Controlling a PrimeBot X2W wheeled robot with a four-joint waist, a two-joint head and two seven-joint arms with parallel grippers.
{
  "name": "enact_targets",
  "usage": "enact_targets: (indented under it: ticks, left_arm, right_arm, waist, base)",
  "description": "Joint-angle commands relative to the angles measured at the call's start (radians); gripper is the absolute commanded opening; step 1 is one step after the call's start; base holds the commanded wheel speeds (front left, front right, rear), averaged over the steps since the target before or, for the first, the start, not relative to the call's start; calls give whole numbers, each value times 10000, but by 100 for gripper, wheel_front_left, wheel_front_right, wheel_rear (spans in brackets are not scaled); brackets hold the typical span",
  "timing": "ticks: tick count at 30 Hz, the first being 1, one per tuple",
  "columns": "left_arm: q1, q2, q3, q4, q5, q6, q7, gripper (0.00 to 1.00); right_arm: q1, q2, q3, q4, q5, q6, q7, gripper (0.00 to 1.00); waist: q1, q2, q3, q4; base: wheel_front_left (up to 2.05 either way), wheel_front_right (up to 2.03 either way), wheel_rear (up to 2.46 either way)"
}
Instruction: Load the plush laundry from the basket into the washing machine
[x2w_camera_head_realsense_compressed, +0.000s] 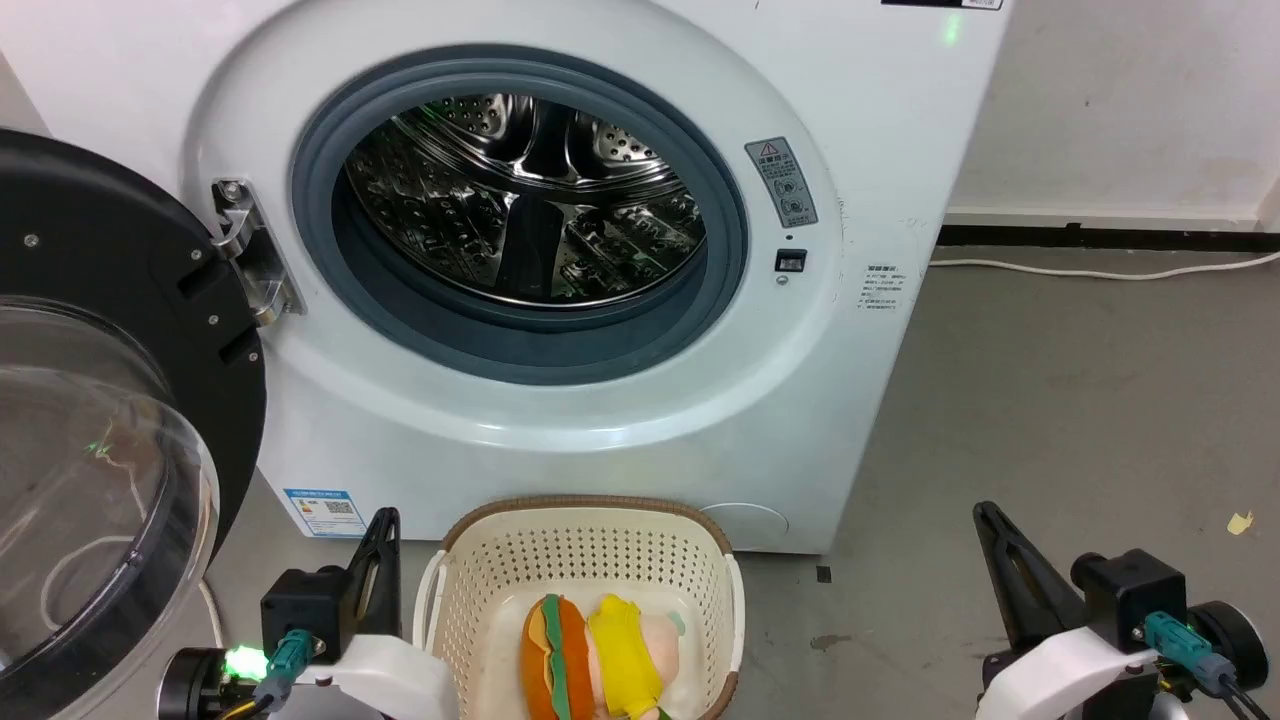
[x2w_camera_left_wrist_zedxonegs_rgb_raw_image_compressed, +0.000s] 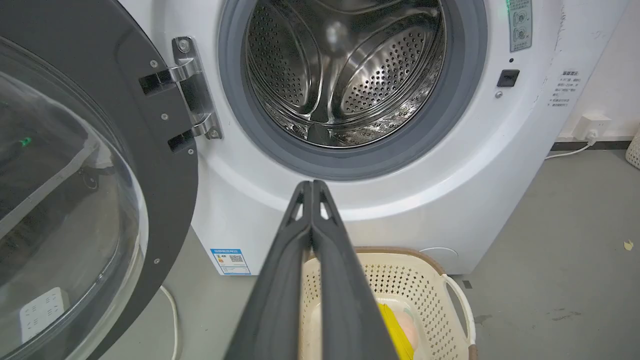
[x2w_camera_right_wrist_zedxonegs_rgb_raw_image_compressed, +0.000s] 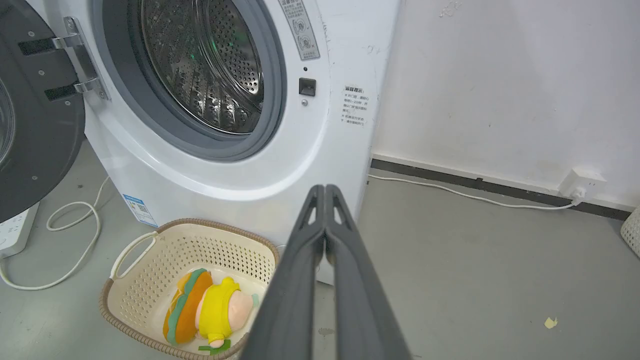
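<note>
Two plush toys are lying on the bottom of the single basket (x2w_camera_head_realsense_compressed: 590, 508). The orange hot dog with the green stripe is sitting to the robot's left of the yellow and pale-pink one. The basket is standing on the grey floor (x2w_camera_head_realsense_compressed: 1050, 420) just in front of the one washing machine (x2w_camera_head_realsense_compressed: 880, 150), and it is showing two white side handles (x2w_camera_head_realsense_compressed: 432, 600).

The machine's one door (x2w_camera_head_realsense_compressed: 110, 300) is hanging wide open to the left on one metal hinge (x2w_camera_head_realsense_compressed: 245, 250). One steel drum (x2w_camera_head_realsense_compressed: 530, 200) is gleaming behind the grey ring (x2w_camera_head_realsense_compressed: 720, 300).

Two sets of jaws are waiting low. The left jaws are sitting just left of the basket, and the right jaws are hanging well to its right over bare floor. In each wrist view the two dark fingers are pressing together at their tips, left (x2w_camera_left_wrist_zedxonegs_rgb_raw_image_compressed: 282, 290) and right (x2w_camera_right_wrist_zedxonegs_rgb_raw_image_compressed: 292, 300), so both are clenched with nothing between them.

One white cable (x2w_camera_head_realsense_compressed: 1100, 270) is running along the floor to one wall socket (x2w_camera_right_wrist_zedxonegs_rgb_raw_image_compressed: 580, 182). One blue label (x2w_camera_head_realsense_compressed: 325, 510) is sticking to the machine's lower front, and one yellowish scrap (x2w_camera_head_realsense_compressed: 1240, 522) is lying on the floor.
</note>
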Motion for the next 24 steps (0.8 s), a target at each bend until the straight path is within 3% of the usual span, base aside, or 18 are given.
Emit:
enact_targets:
  ticks: [1,24]
  left_arm:
    - [-151,26,28,-37,26,-43,3,0]
    - [-151,26,28,-37,26,-43,3,0]
  right_arm:
    - [-125,-10,1,-32,-74,6,14,0]
    - [-125,-10,1,-32,-74,6,14,0]
  waist:
    - [0,0,0,0]
    - [0,0,0,0]
  base:
    - [0,0,0]
    - [0,0,0]
